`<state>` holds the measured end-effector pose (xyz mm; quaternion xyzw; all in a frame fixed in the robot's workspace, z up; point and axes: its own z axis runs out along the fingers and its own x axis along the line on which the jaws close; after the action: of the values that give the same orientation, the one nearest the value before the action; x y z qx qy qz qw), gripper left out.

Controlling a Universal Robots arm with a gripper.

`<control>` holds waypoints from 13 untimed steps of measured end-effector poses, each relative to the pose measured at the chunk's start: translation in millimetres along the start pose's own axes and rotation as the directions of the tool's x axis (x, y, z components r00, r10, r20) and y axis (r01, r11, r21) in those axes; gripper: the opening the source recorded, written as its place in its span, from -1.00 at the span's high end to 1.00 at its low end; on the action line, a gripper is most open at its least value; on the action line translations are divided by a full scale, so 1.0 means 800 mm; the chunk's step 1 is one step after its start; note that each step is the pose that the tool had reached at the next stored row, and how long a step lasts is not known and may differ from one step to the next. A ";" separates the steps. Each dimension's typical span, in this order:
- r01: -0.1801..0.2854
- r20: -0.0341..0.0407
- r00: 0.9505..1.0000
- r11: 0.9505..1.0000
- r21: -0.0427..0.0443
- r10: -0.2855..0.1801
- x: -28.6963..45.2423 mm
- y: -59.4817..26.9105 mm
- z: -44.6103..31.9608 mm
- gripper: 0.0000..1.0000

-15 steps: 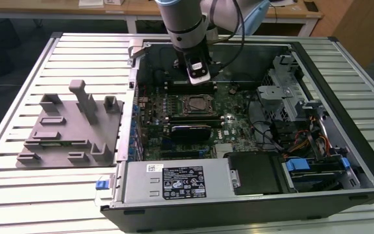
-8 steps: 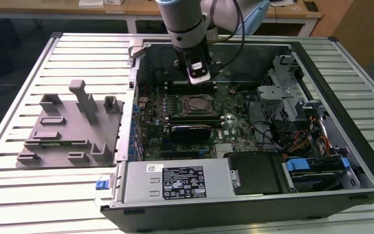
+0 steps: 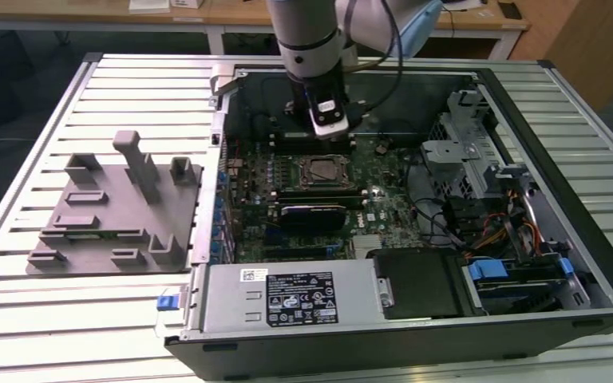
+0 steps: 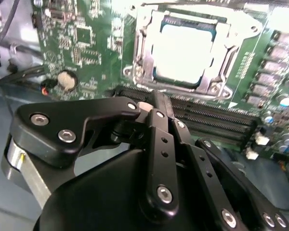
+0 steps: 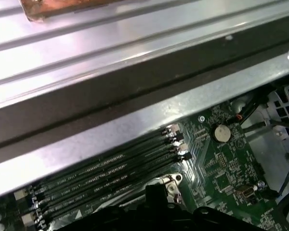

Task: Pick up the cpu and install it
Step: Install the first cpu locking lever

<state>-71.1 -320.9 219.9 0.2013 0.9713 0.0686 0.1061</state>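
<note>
- The cpu [image 4: 185, 53] already lies in the socket [image 4: 145, 57] on the motherboard [image 4: 86, 43], so the pick-up looks done; the socket's frame lies flat, closed around it.
- Its top is a pale, silvery square, glaring under the light, with a thin dark rim.
- In the second wrist view, my tool [image 4: 156, 103] sits at 6 o'clock of the chip, above the memory slots [image 4: 216, 118]; its fingers are drawn together on nothing.
- In the exterior view, the grey tray [image 3: 115, 211] rests on the table [image 3: 29, 319] at 9 o'clock of the computer case [image 3: 392, 335].

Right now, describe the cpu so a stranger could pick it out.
Look inside the open computer case, at the green motherboard. Near its middle lies a metal-framed socket; the cpu lies in it, a flat silvery square, unlike the long dark memory slots alongside.
</note>
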 end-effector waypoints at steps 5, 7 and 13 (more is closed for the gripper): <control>0.006 -0.041 0.999 0.998 0.062 -0.003 -0.0072 0.003 0.0019 0.79; 0.007 -0.071 0.998 0.996 0.088 -0.001 -0.0107 0.004 0.0028 0.79; 0.009 -0.088 0.996 0.995 0.103 0.001 -0.0132 0.005 0.0034 0.79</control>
<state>-59.5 -321.1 219.9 0.2013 0.9777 0.0267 0.0526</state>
